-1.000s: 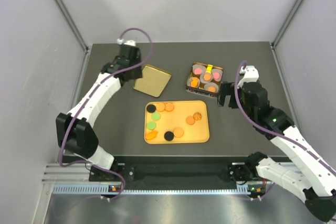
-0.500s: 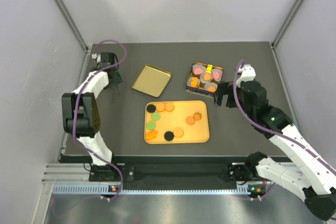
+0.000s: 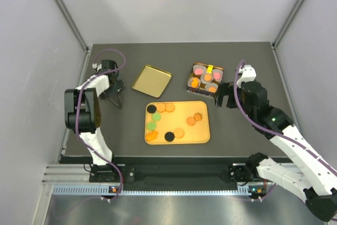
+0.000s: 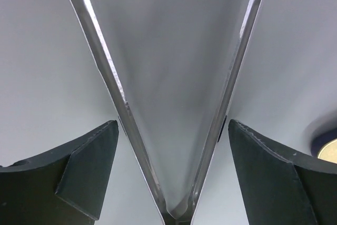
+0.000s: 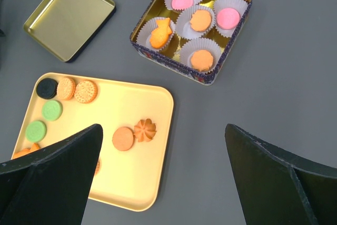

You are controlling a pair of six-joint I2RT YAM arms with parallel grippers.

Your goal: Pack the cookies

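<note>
Several cookies (image 3: 170, 107) lie on a yellow tray (image 3: 202, 130): orange rounds, two green, two black and a flower-shaped one (image 5: 145, 130). More cookies (image 5: 200, 20), pink and orange, sit in white paper cups inside a square tin (image 3: 206, 79). My right gripper (image 3: 222, 96) is open and empty, hovering right of the tray and just beside the tin; in its wrist view (image 5: 162, 127) the tray's right edge lies below it. My left gripper (image 3: 117, 97) is open and empty at the table's far left; its wrist view (image 4: 172, 125) shows metal tongs on the table between its fingers.
The tin's gold lid (image 3: 151, 81) lies upside down on the dark table left of the tin, and shows in the right wrist view (image 5: 69, 17). Grey enclosure walls and metal posts (image 3: 68, 17) ring the table.
My left arm has swung from beside the gold lid back to the table's far left edge, folding on itself, then the gripper dropped close to the table top. The right arm has barely moved.
</note>
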